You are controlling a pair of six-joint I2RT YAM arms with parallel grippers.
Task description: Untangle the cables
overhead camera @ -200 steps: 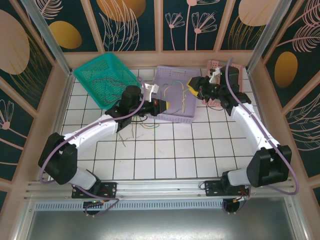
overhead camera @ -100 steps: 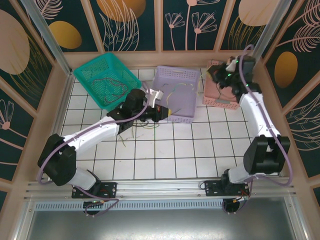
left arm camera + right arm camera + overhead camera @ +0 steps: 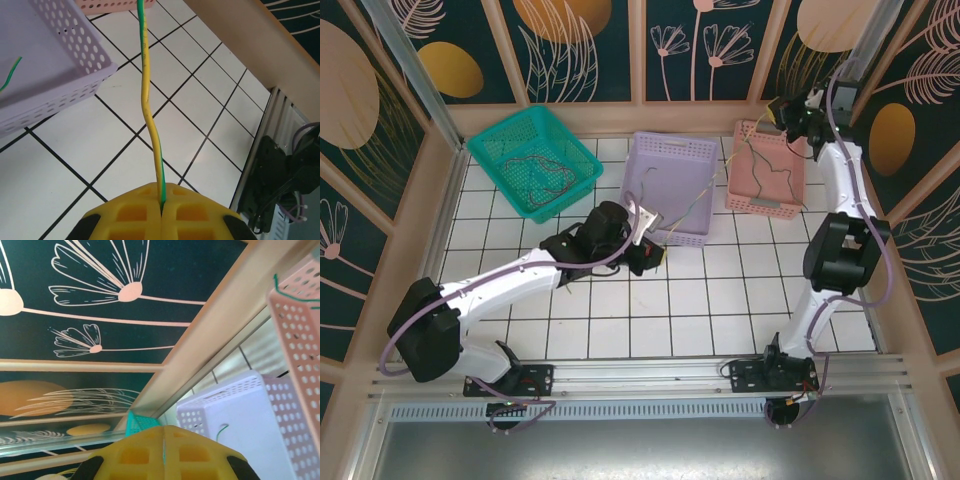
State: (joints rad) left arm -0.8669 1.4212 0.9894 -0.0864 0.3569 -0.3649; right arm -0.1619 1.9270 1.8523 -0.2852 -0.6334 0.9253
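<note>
Left gripper (image 3: 161,202), lower centre, clamps the yellow-green cable (image 3: 146,85), which rises past the lavender basket (image 3: 65,65) toward the pink basket (image 3: 780,182) at upper right, where the right gripper (image 3: 163,439), pads together, apparently pinches its far end to pull the strand clear.

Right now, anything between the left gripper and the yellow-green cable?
Nothing visible. The left gripper is already shut on the cable. From there the cable runs out above the tiles, beside the purple basket corner, toward the pink basket.
</note>
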